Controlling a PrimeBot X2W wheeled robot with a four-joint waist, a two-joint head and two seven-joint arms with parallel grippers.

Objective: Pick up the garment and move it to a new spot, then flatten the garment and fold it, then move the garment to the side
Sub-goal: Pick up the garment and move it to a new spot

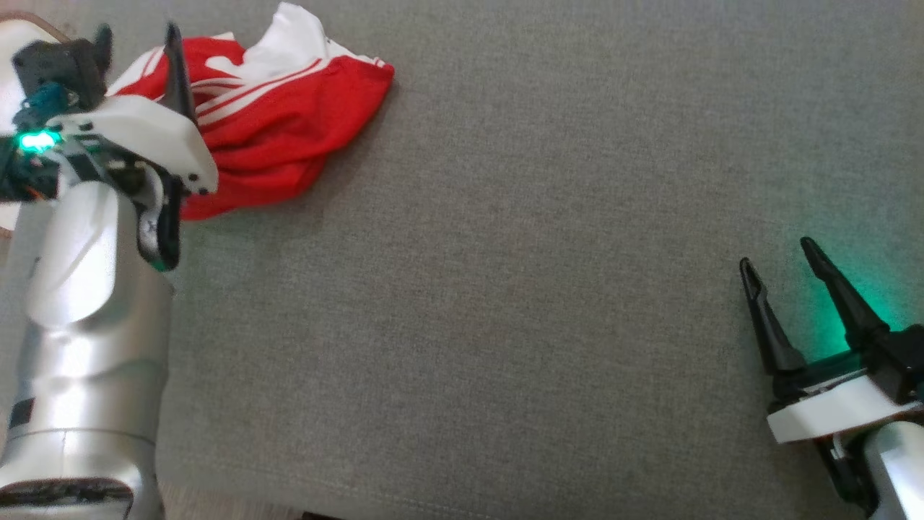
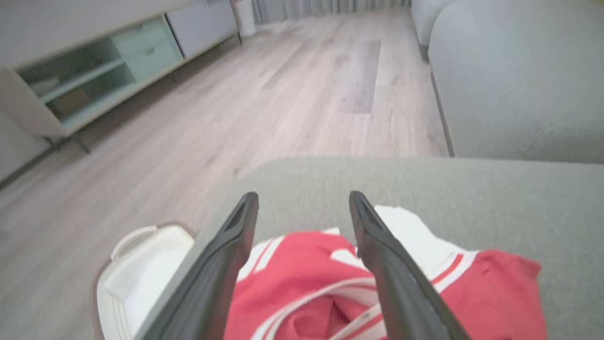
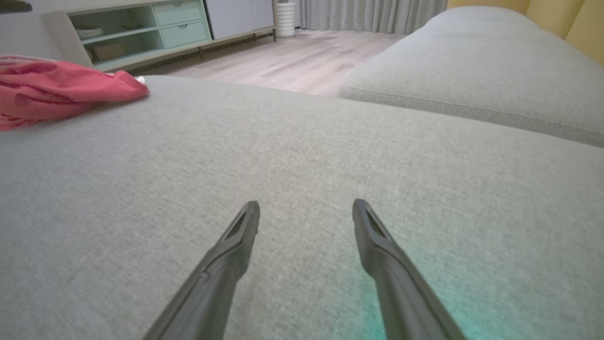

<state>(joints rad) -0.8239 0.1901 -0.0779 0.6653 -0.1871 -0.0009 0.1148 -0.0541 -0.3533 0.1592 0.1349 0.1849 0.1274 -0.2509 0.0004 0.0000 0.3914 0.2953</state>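
Left gripper (image 2: 303, 196) jaws spread, empty, over crumpled red garment (image 1: 289, 130) at far-left corner of cushion (image 1: 505, 289); right gripper (image 1: 777, 253) likewise, near right edge.

head: high, looking straight down on grey cushion (image 1: 505, 289) | left wrist: low, close over garment (image 2: 306, 293), facing floor (image 2: 283, 94) and cabinet (image 2: 94, 71) | right wrist: skims cushion, garment far off | shared: garment, cushion, cabinet

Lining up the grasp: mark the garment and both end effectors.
garment (image 1: 281, 133), head view, red fabric near its middle.
left end effector (image 2: 303, 196), left wrist view, midway between fingertips.
right end effector (image 1: 777, 253), head view, midway between fingertips.
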